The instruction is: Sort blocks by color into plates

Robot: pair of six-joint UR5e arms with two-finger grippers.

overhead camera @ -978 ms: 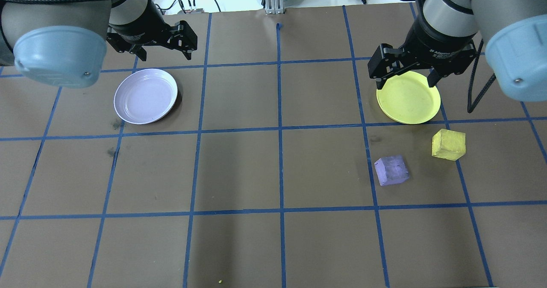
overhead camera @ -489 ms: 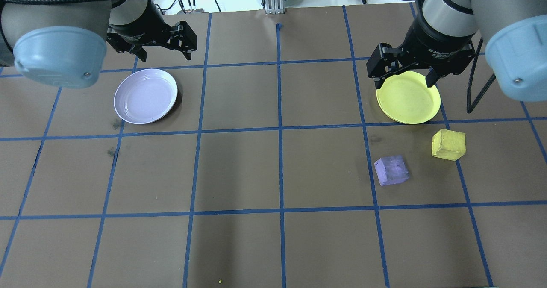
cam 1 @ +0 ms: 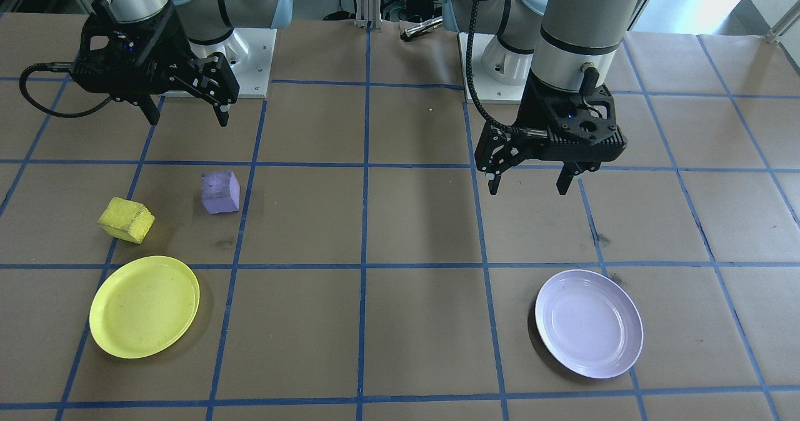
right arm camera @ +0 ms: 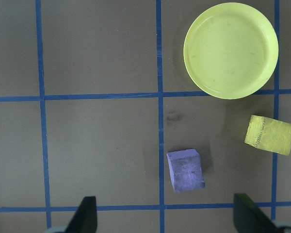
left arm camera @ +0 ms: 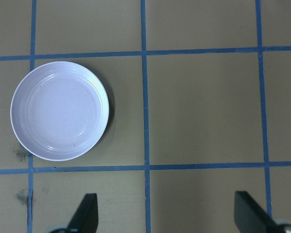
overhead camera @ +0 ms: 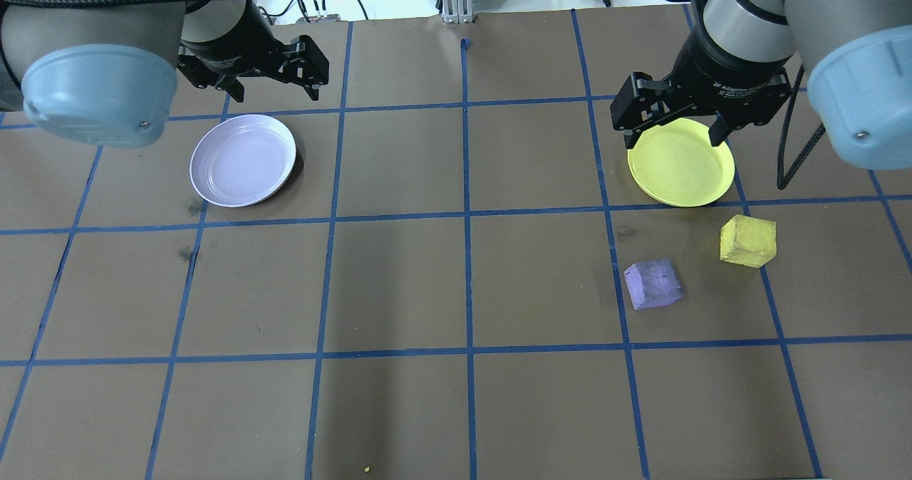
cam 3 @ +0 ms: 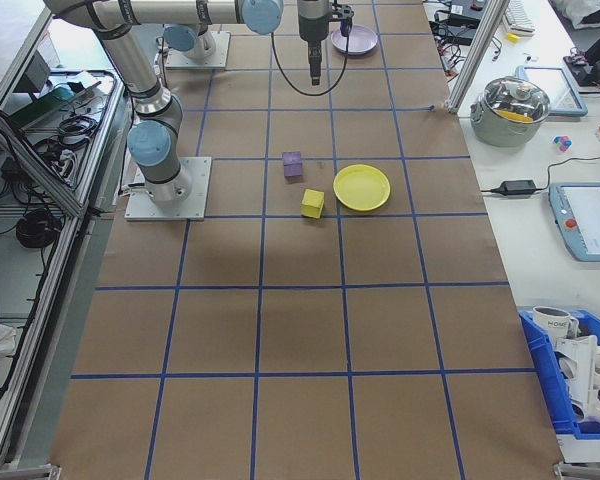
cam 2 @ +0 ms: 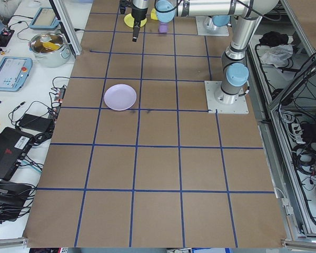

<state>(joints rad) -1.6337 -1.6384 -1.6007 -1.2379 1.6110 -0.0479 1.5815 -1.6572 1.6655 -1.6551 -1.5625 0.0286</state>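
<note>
Right wrist-mounted: purple block (right arm camera: 185, 170) between wide-spread fingers (right arm camera: 85, 213), untouched, well below.

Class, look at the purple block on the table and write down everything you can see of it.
The purple block is a small cube, pale purple, with a rough, foam-like surface and slightly worn edges. It sits flat on the brown table, turned a little askew to the blue tape lines, next to one of them. Nothing touches it: the yellow block lies apart beside it, and the yellow plate is nearby. No gripper holds it.
</note>
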